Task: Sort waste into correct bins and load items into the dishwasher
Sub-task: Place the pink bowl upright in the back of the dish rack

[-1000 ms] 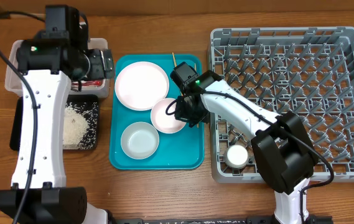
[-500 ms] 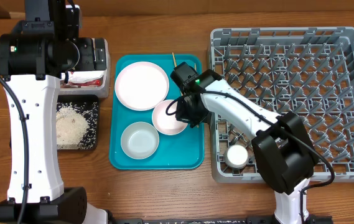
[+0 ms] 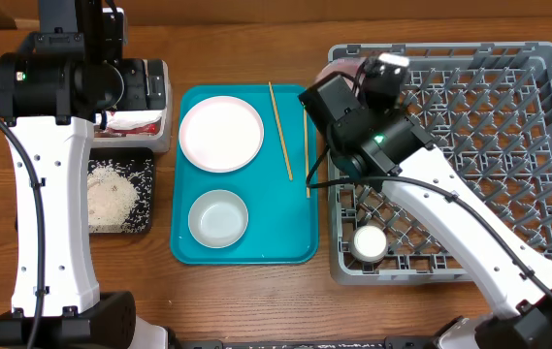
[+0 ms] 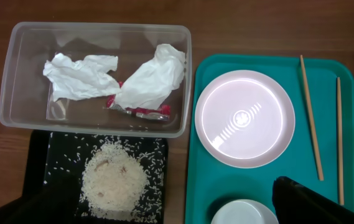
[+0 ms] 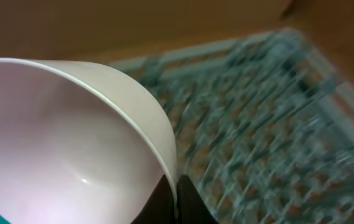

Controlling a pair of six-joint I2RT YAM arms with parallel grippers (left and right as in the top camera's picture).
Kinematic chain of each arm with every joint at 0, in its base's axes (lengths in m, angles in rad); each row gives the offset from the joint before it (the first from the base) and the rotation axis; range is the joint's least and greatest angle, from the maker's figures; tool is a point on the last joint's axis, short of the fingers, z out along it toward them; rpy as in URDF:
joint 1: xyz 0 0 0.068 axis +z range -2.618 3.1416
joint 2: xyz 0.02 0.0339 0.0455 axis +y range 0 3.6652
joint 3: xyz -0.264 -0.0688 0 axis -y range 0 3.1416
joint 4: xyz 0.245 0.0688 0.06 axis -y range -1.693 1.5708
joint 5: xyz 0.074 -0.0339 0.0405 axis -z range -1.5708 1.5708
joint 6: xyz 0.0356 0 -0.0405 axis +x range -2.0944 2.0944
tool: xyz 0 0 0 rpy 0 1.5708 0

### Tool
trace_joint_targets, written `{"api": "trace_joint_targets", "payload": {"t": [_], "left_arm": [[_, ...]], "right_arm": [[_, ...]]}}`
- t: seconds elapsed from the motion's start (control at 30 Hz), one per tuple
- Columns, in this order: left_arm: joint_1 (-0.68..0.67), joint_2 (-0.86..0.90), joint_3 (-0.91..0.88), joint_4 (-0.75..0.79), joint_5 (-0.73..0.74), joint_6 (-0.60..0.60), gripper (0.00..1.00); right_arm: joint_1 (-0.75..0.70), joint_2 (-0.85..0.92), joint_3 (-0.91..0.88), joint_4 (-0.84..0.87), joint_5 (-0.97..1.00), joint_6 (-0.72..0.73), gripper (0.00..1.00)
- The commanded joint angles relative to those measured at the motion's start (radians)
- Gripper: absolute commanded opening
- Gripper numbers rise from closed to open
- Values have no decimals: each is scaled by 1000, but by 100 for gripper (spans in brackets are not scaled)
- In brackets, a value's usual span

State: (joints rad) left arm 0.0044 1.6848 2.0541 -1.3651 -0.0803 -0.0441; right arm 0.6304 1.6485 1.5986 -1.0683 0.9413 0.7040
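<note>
One bowl (image 5: 71, 155) is no longer sitting on the teal tray (image 3: 285, 223). The right tool (image 5: 175, 198) is pinching its rim, holding it above the dish rack (image 3: 508, 145). The left tool (image 4: 186, 205) is hanging spread, empty.

On the desk (image 3: 256, 301) we find a tray (image 3: 246, 257) in the middle, a rack (image 3: 547, 145) to its right, and a tub (image 4: 15, 93) to its left with a bin (image 4: 40, 162) just before it. In the tub lie napkins (image 4: 80, 74) and a wrapper (image 4: 142, 111); in the bin, rice (image 4: 113, 180). On the tray, the plate (image 3: 221, 134) sits behind the bowl (image 3: 218, 217), with the chopsticks (image 3: 280, 131) to their right. A cup (image 3: 370, 241) stands in the rack's near left corner; a second bowl (image 5: 71, 155) hangs over its far left corner.
</note>
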Motion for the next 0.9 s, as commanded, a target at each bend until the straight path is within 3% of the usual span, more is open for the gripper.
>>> {"api": "trace_joint_targets", "payload": {"t": [0.0, 0.2, 0.27, 0.5, 0.87], "left_arm": [[3, -11, 16, 0, -8, 23, 100], [3, -11, 16, 0, -8, 23, 100], [3, -10, 16, 0, -8, 23, 100], [3, -10, 16, 0, -8, 23, 100], [3, -11, 16, 0, -8, 23, 100]], "right_arm": [[-35, 34, 8, 98, 377, -92, 4], [-147, 187, 8, 388, 374, -489, 4], [-159, 226, 8, 437, 374, -536, 4], [-162, 380, 8, 582, 374, -624, 4], [-149, 441, 5, 574, 294, -623, 4]]}}
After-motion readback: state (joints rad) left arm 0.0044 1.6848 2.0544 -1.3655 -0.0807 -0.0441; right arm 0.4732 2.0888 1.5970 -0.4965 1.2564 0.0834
